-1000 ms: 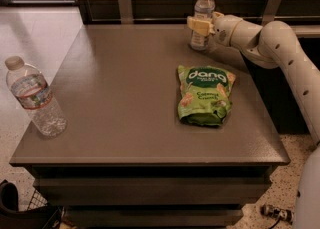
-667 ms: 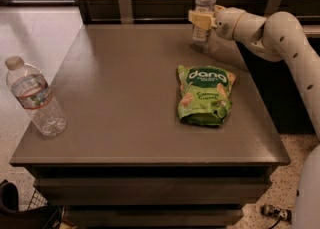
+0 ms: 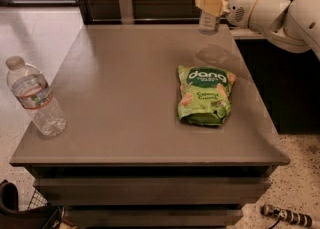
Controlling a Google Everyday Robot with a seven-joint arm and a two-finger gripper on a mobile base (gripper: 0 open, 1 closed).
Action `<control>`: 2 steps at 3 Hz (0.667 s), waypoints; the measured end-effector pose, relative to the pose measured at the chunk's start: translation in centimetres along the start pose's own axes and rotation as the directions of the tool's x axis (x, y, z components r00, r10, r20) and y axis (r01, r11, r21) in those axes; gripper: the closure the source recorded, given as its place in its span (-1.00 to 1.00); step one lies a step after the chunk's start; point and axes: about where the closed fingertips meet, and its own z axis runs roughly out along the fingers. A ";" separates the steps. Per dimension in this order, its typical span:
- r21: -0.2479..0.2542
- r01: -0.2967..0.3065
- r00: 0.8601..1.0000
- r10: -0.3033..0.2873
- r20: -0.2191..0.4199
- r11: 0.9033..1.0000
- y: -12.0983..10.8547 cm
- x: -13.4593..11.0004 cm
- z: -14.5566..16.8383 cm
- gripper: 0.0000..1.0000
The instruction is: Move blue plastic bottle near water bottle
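The blue plastic bottle point(image 3: 210, 3) is slim and bluish with a pale label; its cap is cut off by the top edge. It hangs upright above the far right part of the table, clear of the surface. My gripper point(image 3: 212, 3) is shut on its middle, reaching in from the right on a white arm. The water bottle point(image 3: 35, 98), wider, ribbed, with a white cap and a red-banded label, stands upright at the table's front left corner, far from the gripper.
A green snack bag point(image 3: 205, 95) lies flat on the right half of the grey table point(image 3: 120, 98). A wooden wall and a metal post point(image 3: 125, 3) stand behind the far edge. Table edges drop to the floor on left and front.
The gripper has lifted the blue plastic bottle off the table's far right area; it now hangs higher, with its cap out of view.
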 end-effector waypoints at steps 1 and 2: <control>0.018 -0.009 0.999 0.008 0.036 1.000 5.9 -3.2 -3.0 1.00; 0.004 -0.030 0.999 0.030 0.044 1.000 10.8 -3.3 -3.8 1.00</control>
